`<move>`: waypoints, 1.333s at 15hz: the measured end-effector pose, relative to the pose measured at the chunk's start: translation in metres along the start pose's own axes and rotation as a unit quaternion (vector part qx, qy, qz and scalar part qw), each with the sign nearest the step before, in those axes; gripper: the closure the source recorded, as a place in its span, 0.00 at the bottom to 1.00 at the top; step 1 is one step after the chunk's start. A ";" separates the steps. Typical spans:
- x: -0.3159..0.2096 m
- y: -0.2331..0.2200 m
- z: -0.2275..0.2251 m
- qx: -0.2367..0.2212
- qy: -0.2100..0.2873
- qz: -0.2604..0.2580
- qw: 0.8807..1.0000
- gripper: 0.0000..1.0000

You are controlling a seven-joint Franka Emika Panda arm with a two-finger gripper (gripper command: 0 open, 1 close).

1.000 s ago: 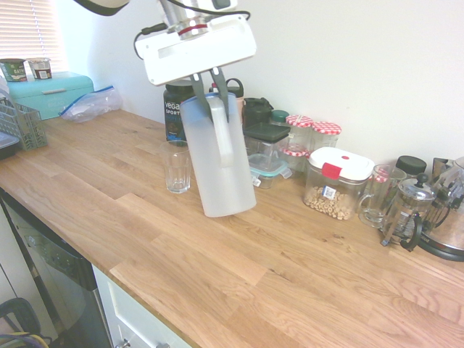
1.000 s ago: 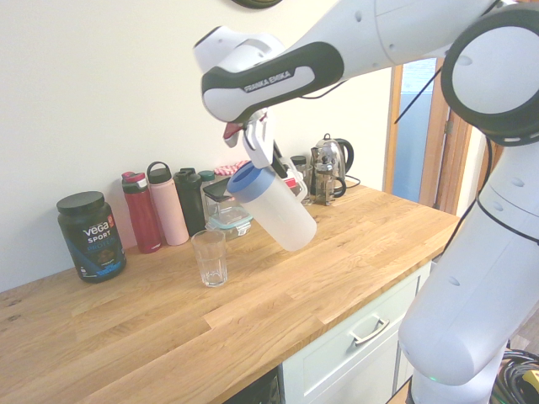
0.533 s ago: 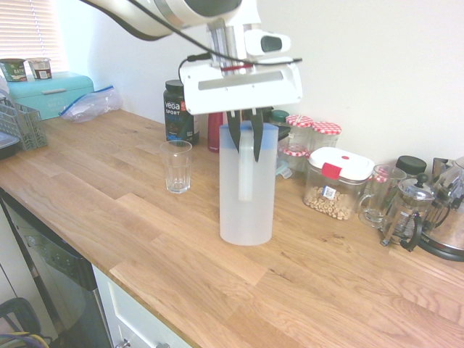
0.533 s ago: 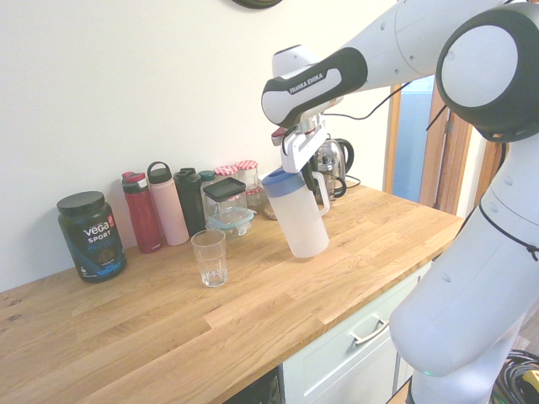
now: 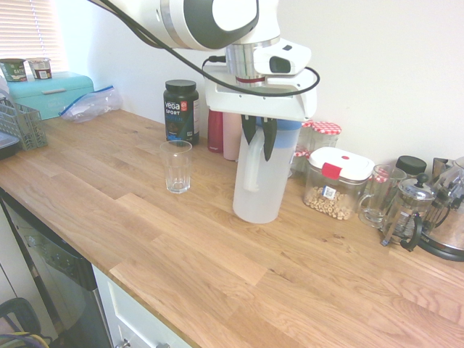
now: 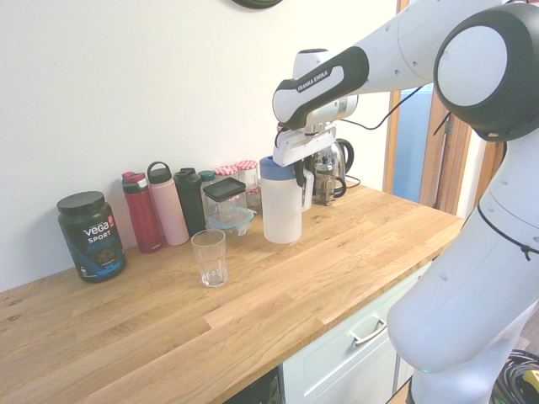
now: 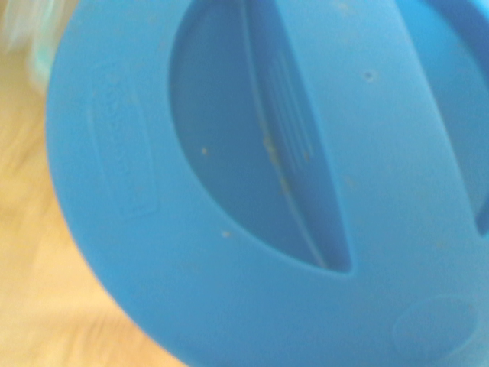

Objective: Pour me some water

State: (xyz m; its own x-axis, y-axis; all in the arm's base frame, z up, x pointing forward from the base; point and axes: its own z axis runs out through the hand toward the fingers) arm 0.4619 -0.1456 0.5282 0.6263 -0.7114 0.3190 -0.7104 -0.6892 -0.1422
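Jug [image 5: 266, 177] with blue lid, black "Vega Sport" tub [image 5: 181, 112]

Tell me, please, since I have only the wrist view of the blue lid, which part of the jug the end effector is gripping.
Observer: The end effector is closed on the white handle.
Operator: Thank you; would you say where the drinking glass is?
Observer: In the second exterior view, the drinking glass stands between the black tub and the jug, nearer that camera than either.
Operator: And is the glass standing upright?
Observer: Yes, upright on the wooden counter.
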 end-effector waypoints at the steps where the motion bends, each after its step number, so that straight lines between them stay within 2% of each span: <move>1: 0.000 0.004 0.004 0.007 0.015 0.012 1.000 1.00; 9: -0.026 0.026 0.012 -0.015 0.019 0.017 1.000 1.00; 10: -0.028 0.026 0.014 -0.019 0.015 0.017 1.000 0.00; 20: -0.035 0.025 0.018 -0.034 0.006 0.015 0.999 0.00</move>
State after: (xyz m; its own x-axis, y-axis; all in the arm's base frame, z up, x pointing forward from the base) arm 0.4283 -0.1407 0.4969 0.6007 -0.7300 0.3261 -0.7493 -0.6563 -0.0890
